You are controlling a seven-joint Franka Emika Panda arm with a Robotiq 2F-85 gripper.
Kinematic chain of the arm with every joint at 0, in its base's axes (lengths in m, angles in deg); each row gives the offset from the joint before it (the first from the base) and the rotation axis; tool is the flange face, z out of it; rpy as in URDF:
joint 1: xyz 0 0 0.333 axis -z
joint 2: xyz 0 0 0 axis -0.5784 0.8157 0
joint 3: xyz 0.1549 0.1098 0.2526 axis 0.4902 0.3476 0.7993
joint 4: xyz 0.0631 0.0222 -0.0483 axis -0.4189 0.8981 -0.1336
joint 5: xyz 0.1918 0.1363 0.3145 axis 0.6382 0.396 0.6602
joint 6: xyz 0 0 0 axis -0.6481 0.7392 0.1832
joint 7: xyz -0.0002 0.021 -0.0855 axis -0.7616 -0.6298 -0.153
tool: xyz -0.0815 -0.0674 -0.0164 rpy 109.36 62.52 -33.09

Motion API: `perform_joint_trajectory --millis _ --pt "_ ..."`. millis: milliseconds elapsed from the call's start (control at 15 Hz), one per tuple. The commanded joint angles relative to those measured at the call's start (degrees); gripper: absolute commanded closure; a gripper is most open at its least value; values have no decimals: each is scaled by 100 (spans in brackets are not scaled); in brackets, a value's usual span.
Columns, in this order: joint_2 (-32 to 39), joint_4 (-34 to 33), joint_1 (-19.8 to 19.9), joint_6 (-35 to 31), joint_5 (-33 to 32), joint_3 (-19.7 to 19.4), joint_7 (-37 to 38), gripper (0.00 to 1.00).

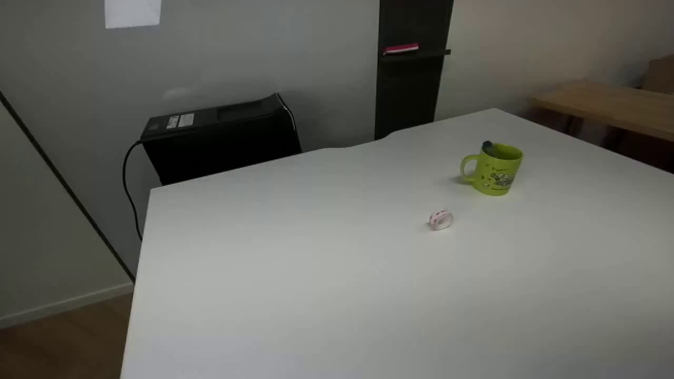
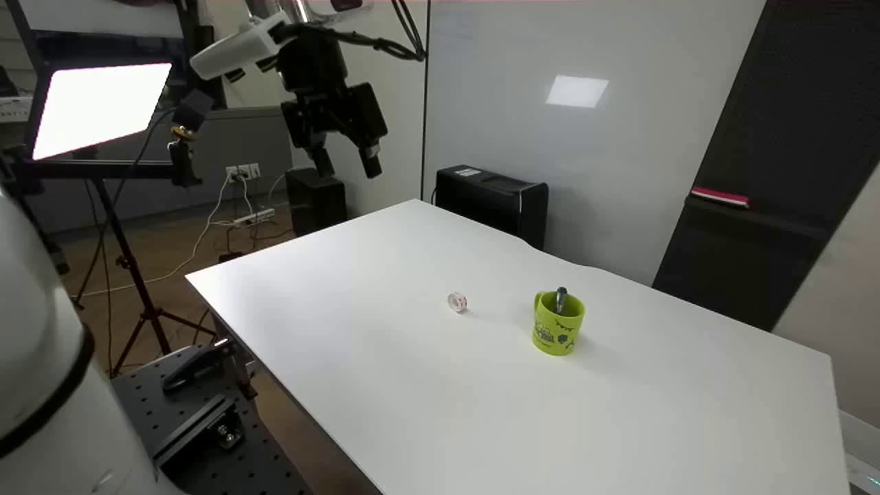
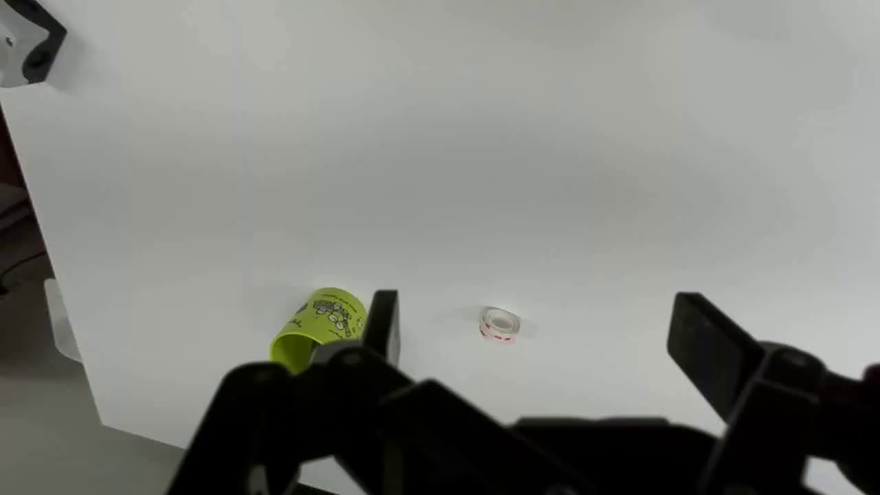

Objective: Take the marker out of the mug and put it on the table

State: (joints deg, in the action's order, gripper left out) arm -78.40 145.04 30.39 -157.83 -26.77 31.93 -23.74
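Gripper stands wide, empty. Best to pinch marker by its protruding top, clear of mug, then draw out along marker's lean.

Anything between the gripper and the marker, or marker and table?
Nothing visible blocks the gripper from the marker. Between it and the white table stands the lime-green mug, around its lower part: likely lift upward first. The tape roll lies apart.
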Motion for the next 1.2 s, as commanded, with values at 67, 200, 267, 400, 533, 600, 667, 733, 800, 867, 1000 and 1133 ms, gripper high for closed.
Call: perform_joint_trajectory --millis 67,200,267,400,533,600,667,733,800,867,1000,1133 --pt "29 -12 -124 19 -105 -120 82 0" --pt "29 -12 -124 19 -105 -120 82 0" --pt "29 -12 -124 19 -105 -120 82 0" --pt "29 -12 -124 19 -105 -120 82 0" --pt "29 -12 -124 19 -105 -120 82 0" --pt "29 -12 -124 19 -105 -120 82 0" --pt "29 -12 -124 19 -105 -120 82 0" --pt "29 -12 -124 19 -105 -120 82 0" --pt "29 -12 -124 19 -105 -120 82 0" --pt "29 -12 -124 19 -105 -120 82 0" --pt "29 -12 -124 19 -105 -120 82 0" --pt "65 58 -67 3 -34 -333 -21 0"
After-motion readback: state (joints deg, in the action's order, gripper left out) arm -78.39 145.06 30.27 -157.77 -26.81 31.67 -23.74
